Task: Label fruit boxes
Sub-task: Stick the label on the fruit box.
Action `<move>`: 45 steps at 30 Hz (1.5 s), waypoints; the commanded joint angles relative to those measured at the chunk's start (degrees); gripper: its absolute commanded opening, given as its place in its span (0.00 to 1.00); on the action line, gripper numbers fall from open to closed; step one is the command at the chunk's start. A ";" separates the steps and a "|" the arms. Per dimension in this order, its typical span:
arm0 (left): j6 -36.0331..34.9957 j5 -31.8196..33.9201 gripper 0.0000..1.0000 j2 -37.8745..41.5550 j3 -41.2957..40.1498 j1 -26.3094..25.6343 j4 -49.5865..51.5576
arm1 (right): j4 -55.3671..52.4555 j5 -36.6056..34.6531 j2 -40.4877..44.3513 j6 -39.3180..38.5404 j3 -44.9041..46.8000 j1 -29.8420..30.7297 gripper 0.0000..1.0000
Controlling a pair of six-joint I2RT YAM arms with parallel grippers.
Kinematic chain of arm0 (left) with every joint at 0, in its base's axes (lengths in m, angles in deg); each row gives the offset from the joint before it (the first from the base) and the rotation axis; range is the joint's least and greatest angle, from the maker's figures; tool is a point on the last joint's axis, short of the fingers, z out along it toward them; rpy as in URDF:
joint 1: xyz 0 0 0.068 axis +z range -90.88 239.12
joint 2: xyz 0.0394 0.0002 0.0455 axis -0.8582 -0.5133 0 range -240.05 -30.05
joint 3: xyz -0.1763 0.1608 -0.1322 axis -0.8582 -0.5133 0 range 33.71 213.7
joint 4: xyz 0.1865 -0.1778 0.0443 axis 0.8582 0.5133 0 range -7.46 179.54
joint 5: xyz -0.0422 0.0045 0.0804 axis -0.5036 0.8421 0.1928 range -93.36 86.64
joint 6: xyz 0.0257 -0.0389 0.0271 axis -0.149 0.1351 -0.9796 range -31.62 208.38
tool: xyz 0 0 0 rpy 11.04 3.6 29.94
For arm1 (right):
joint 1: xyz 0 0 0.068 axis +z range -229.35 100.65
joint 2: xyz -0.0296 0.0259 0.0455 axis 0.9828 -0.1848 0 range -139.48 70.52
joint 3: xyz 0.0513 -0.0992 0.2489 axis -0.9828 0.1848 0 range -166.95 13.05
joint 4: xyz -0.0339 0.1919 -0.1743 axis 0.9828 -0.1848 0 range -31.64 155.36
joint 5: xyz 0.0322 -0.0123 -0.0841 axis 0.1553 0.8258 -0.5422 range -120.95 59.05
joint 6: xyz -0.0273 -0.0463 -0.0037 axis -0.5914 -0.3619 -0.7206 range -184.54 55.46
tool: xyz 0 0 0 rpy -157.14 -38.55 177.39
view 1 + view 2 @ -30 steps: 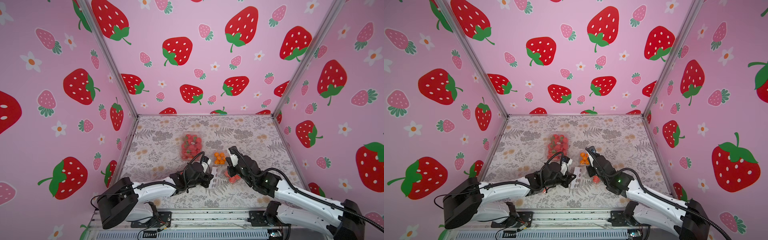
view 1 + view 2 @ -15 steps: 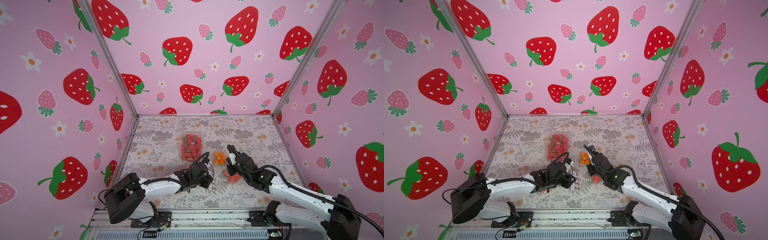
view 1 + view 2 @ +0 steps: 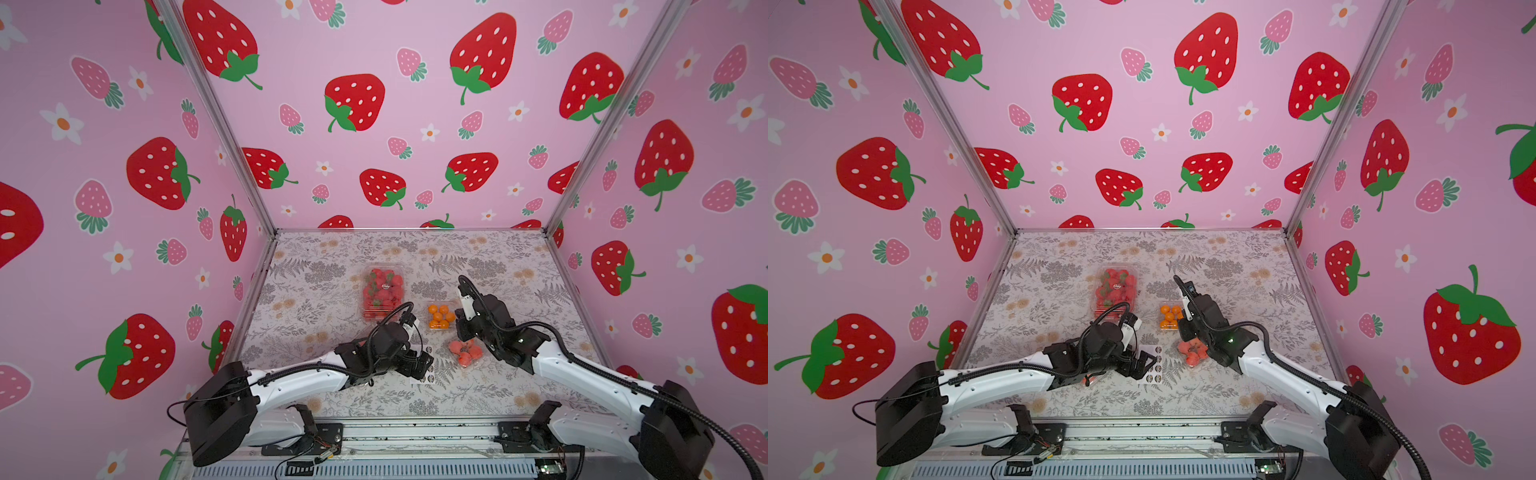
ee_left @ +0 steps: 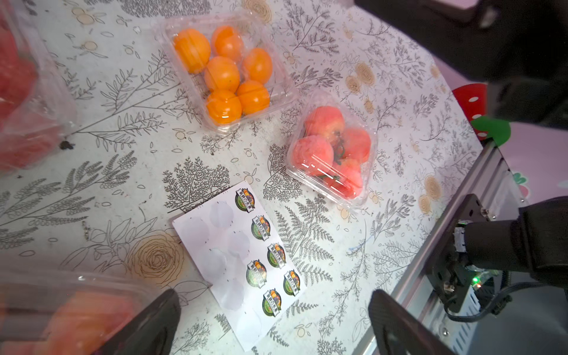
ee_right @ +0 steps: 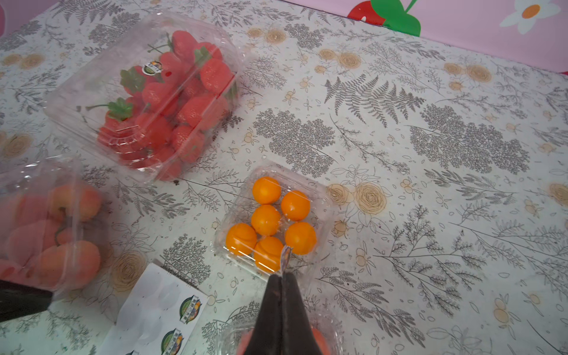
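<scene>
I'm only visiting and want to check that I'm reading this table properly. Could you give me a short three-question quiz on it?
1. True or false: the strawberry box already has a round label on its lid.
2. How many oranges lie in the orange box? A) four B) six C) nine
3. Fill in the blank: the right gripper is shut, pinching a small ____ between its tips.

Key: 1 true; 2 B; 3 sticker.
</scene>
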 commanded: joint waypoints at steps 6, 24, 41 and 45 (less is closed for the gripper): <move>-6.27 -3.66 0.74 -0.62 3.65 3.47 -7.08 | -3.19 2.30 -11.11 0.28 -7.82 -0.98 0.00; -3.76 -3.28 0.63 -11.18 8.79 9.84 -12.53 | -9.15 4.94 -29.16 -0.13 -19.13 -3.20 0.00; -2.02 -4.22 0.64 -13.55 8.99 10.02 -14.82 | -11.15 10.00 -31.39 0.57 -20.87 -3.52 0.47; -1.50 -2.53 0.61 -14.33 9.77 10.02 -15.89 | -9.53 9.82 -27.72 0.54 -19.72 -4.47 0.51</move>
